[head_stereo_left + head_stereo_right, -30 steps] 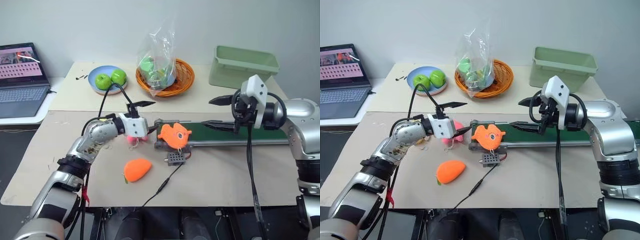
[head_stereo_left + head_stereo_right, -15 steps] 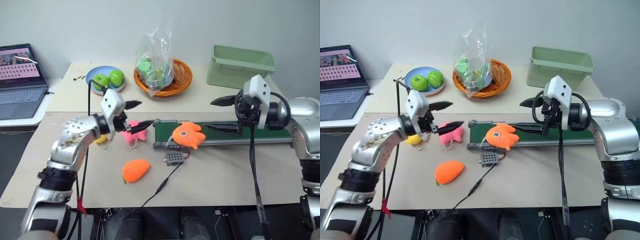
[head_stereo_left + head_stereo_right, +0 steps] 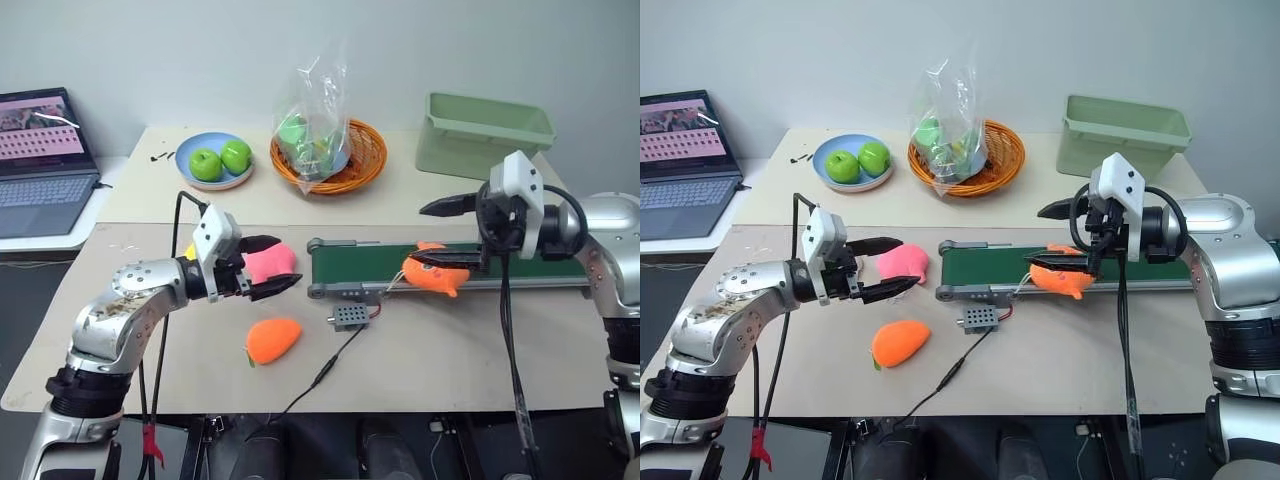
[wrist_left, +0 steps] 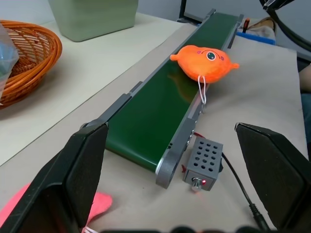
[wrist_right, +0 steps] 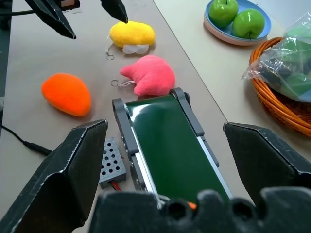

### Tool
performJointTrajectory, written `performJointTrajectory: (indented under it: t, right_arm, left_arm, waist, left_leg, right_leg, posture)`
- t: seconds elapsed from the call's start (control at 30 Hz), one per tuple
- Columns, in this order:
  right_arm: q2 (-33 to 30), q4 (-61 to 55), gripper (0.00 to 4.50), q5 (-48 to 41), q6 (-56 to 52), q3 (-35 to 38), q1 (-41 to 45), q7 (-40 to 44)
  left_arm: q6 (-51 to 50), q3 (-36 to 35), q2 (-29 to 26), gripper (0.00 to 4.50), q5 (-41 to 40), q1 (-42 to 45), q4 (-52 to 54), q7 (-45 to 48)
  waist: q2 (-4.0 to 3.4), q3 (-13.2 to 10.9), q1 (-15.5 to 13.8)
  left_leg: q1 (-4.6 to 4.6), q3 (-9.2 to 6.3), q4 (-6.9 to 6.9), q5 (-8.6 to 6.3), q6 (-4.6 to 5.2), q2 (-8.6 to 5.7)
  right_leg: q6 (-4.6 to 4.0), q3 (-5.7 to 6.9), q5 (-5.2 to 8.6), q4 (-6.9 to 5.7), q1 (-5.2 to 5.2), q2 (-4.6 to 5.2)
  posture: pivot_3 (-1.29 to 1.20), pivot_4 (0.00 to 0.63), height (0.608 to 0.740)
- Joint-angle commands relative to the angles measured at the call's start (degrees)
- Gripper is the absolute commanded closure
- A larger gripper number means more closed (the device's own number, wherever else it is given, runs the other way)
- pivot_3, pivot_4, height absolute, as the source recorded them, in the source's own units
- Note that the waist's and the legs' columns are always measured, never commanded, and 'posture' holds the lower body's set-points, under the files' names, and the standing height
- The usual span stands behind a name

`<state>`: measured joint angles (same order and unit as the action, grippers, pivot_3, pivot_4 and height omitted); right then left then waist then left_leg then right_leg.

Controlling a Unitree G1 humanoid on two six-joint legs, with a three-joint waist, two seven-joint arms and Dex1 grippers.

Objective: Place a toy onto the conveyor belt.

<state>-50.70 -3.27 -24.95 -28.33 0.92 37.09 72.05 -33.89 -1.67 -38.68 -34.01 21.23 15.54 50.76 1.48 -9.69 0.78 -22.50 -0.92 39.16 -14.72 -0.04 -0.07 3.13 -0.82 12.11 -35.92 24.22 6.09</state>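
The toy [image 3: 432, 276], an orange plush with fins and a small eye, lies on the conveyor belt [image 3: 370, 262] at its near edge, its string hanging over the frame. In the left wrist view the toy [image 4: 204, 60] rests partway along the dark green belt [image 4: 150, 116]. My right gripper [image 3: 422, 237] hangs open just above the toy, its lower finger crossing in front of it. My left gripper [image 3: 264, 266] is open and empty, left of the belt's end, beside the pink plush [image 3: 268, 263].
A smooth orange plush [image 3: 273, 340] lies on the near table, a yellow plush [image 5: 132, 34] behind my left gripper. A grey control box [image 3: 350, 317] with a cable sits before the belt. Apple plate [image 3: 215, 160], basket [image 3: 330, 150], pale green bin [image 3: 485, 133] and laptop [image 3: 40, 160] stand behind.
The toy has travelled right along the belt, from its left end to under my right gripper. My left gripper has drawn back to the left and rolled. The right arm stayed put.
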Motion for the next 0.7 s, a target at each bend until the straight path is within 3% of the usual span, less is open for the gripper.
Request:
performJointTrajectory:
  t: [0.03,0.7]
  right_arm:
    - [-0.73,-0.86,0.0,-0.97,-0.48,1.43,1.2,-0.08]
    - [2.43,1.97,0.0,-3.07,-0.27,2.22,3.7,-1.21]
  left_arm:
    - [-0.7,-2.67,-0.54,0.05,-1.99,-0.68,2.24,0.27]
    - [-4.93,-7.26,0.27,0.05,-7.78,0.15,5.26,-3.23]
  waist:
    - [0.0,0.0,0.02]
    - [0.0,0.0,0.0]
  left_leg:
    - [0.0,0.0,0.0,0.0,0.0,0.0]
    - [0.01,0.02,0.0,0.0,0.0,0.0]
  right_leg:
    - [0.0,0.0,0.0,0.0,0.0,0.0]
    - [0.0,-0.03,0.0,0.01,0.0,0.0]
  posture:
    - [0.0,0.15,0.74]
    - [0.0,0.15,0.74]
